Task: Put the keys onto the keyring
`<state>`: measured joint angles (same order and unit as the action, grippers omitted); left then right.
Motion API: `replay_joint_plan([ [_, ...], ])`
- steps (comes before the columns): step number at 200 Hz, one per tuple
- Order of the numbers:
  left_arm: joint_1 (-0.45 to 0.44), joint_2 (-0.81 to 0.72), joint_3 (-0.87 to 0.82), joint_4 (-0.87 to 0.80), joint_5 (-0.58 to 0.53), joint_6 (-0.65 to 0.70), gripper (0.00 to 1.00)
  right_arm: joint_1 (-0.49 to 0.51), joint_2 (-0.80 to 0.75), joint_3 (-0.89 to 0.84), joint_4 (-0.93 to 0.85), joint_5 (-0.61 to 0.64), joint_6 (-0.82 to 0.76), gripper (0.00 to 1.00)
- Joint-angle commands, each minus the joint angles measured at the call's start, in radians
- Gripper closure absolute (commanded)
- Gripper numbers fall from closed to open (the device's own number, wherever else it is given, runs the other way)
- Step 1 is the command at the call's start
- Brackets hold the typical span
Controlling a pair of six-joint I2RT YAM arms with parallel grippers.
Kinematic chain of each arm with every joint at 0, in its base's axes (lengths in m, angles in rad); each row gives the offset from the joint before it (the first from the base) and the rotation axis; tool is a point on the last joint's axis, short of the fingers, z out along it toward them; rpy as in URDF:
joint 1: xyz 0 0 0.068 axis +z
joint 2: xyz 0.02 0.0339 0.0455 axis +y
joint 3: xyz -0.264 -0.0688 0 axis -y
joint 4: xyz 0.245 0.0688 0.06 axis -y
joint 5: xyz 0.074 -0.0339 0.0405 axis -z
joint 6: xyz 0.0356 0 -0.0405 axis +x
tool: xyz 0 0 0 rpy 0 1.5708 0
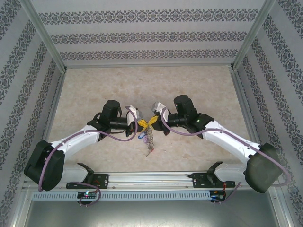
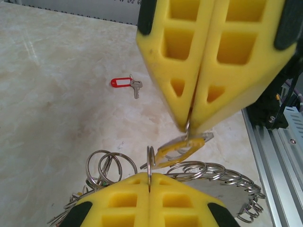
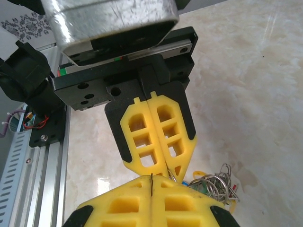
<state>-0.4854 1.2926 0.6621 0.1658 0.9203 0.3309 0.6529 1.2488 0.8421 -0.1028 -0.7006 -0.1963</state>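
Left gripper (image 2: 149, 178) clenches the large grey metal keyring (image 2: 214, 171). Right gripper (image 2: 189, 126), just beside it, pinches the yellow-tagged silver key (image 2: 176, 152).

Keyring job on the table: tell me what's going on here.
Both arms meet over the middle of the table. The left gripper is shut on a wire loop of the keyring. The right gripper is shut on the small ring of the yellow-tagged key, right beside that loop, not visibly threaded on yet. The red-tagged key lies apart on the table, untouched.
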Motion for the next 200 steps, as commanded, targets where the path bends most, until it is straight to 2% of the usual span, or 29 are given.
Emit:
replay_joint_plan([
  [1,-0.015,-0.005,0.039,0.068,0.037,-0.015,1.0,0.013,0.019,0.009,0.022,-0.012,0.004,1.0],
  [91,-0.019,-0.013,0.042,0.049,0.028,-0.006,1.0,0.025,0.034,0.012,0.049,0.046,0.018,1.0],
  [122,-0.021,-0.016,0.045,0.041,0.027,0.0,1.0,0.029,0.046,0.02,0.044,0.094,0.021,1.0],
  [170,-0.023,-0.029,0.034,0.043,0.018,0.003,1.0,0.034,0.038,0.018,0.032,0.249,0.039,1.0],
  [200,-0.023,-0.027,0.033,0.039,0.013,0.007,1.0,0.031,0.025,0.015,0.038,0.263,0.075,1.0],
])
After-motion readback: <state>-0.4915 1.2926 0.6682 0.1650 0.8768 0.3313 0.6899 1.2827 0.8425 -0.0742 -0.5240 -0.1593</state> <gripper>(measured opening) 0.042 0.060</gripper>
